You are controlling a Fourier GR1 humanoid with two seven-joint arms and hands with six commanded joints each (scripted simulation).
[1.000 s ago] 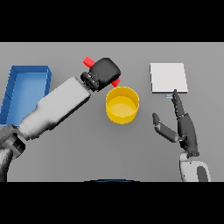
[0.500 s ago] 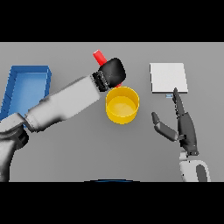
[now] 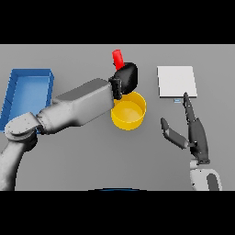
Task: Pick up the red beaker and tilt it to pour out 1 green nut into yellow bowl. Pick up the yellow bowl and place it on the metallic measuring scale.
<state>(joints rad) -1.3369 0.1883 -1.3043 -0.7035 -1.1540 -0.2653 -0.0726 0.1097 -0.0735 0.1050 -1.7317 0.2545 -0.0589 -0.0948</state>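
Left hand (image 3: 125, 78) curled round the red beaker (image 3: 118, 58) (mostly hidden) just behind the yellow bowl (image 3: 129, 111), right hand (image 3: 196, 133) fingers straight, near the metallic scale (image 3: 177, 81)

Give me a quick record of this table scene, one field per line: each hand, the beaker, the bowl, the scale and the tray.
left hand: curled round the red beaker, just above the bowl's far rim
red beaker: held, sticking up beyond the hand
yellow bowl: on the table, centre
measuring scale: right of the bowl, nothing on it
right hand: open, near the scale's front edge
blue tray: far left
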